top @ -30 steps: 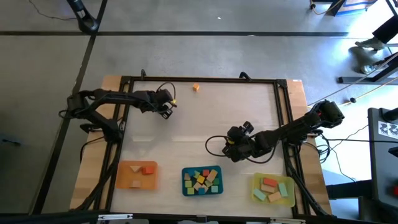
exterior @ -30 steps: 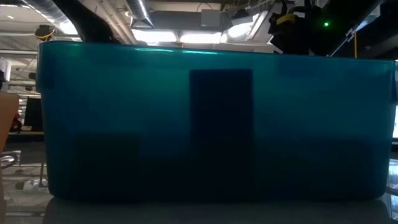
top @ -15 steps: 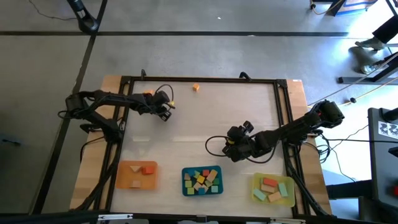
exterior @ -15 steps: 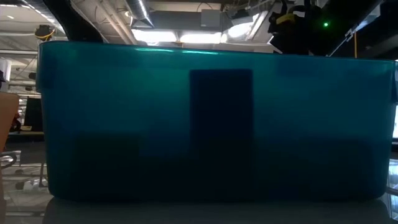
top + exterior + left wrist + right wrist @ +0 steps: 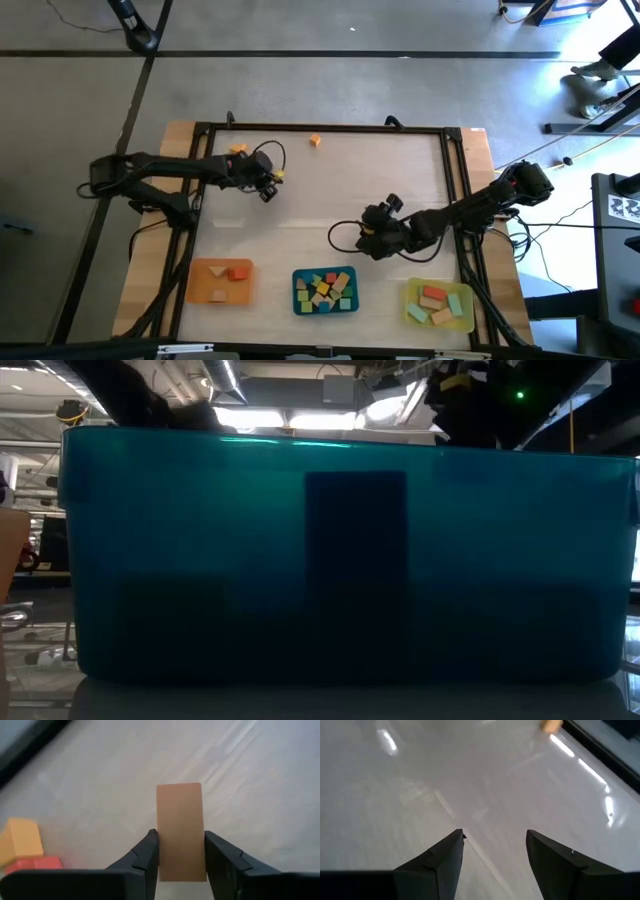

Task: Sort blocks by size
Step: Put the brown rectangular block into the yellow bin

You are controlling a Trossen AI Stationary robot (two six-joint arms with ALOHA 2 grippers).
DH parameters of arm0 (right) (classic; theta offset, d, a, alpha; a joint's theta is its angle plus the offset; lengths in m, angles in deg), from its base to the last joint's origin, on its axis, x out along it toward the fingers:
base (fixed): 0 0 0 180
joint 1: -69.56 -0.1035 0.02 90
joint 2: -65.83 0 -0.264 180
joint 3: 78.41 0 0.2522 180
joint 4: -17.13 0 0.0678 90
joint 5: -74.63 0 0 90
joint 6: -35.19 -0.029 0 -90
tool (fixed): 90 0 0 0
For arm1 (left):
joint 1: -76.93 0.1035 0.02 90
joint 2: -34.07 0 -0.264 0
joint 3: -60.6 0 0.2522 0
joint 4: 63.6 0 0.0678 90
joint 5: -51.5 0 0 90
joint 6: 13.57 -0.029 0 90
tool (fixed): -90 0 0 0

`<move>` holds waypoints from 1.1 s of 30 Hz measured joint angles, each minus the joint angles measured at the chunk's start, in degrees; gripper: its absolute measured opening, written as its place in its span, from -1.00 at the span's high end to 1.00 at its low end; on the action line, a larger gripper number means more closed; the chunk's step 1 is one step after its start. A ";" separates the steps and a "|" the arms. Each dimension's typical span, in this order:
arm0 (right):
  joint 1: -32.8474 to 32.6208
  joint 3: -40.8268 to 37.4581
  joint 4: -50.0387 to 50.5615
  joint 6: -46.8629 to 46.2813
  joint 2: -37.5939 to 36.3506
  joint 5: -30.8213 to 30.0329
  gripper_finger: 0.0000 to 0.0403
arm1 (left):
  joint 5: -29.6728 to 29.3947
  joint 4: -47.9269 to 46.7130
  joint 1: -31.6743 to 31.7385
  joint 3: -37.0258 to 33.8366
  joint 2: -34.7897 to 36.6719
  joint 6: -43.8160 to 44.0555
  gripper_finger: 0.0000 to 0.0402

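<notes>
**A:** Where was the tan block [image 5: 179, 831] when you stopped?

**B:** You had it standing between the fingers [image 5: 145, 860] of the left gripper [image 5: 266, 186], in the upper left of the overhead frame. In the wrist picture its long axis ran straight out from the gripper, with a finger tight against each long side, so you were pinching it across its narrow width. I judged that a real grip, not a near miss.

**A:** And the other blocks?

**B:** An orange block [image 5: 20, 838] and a red block [image 5: 35, 864] lay close beside it in the wrist picture. One more orange block [image 5: 315, 141] sat alone near the top edge of the table [image 5: 330, 200]. The rest lay sorted along the bottom: the orange tray [image 5: 196, 292] at left, the teal tray [image 5: 297, 276] in the middle, the yellow tray [image 5: 462, 322] at right.

**A:** Which arm should have carried it?

**B:** Your left, plainly; it was already on the block. The right gripper [image 5: 373, 240] hovered right of centre with its fingers moderately spread over bare table, holding nothing.
</notes>
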 joint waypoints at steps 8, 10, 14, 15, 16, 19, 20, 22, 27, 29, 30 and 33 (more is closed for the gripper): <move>-0.01 0.00 -20.01 19.76 0.00 1.30 -0.06 | -0.10 4.82 -14.36 0.01 14.07 -1.27 0.41; 0.01 0.00 -25.88 24.46 0.00 2.55 -0.06 | -0.05 7.04 -17.97 0.04 16.01 -2.49 0.42; 0.01 0.02 -37.46 32.31 0.00 4.66 -0.06 | -0.14 13.23 -24.73 0.05 17.54 -5.65 0.45; 0.01 0.02 -40.05 33.81 0.00 5.46 -0.06 | -0.13 15.34 -26.28 0.05 17.53 -6.63 0.45; 0.01 0.02 -42.54 35.19 0.00 6.08 -0.06 | -0.05 17.48 -27.79 0.05 17.48 -7.50 0.45; 0.44 0.04 -49.32 38.72 0.00 9.78 -0.06 | 0.06 24.35 -31.71 0.08 16.90 -10.55 0.42; 0.50 0.04 -51.15 38.88 0.00 11.41 -0.06 | 0.03 26.25 -32.91 0.08 16.67 -11.72 0.41; 1.21 0.04 -54.17 39.05 0.00 15.21 -0.06 | -0.02 30.60 -34.95 0.08 15.96 -13.54 0.42; 2.77 0.07 -62.37 39.43 1.47 21.50 -0.06 | 0.07 37.76 -38.44 0.12 13.80 -16.42 0.43; 2.91 0.07 -66.69 40.50 2.86 22.75 -0.06 | 0.03 39.66 -39.23 0.12 12.74 -17.20 0.42; 3.17 0.07 -68.49 41.09 3.57 22.91 -0.06 | 0.03 40.09 -39.49 0.12 12.37 -17.54 0.41; 3.41 0.07 -72.08 41.83 5.27 23.16 -0.06 | -0.01 42.31 -39.90 0.12 11.03 -17.54 0.41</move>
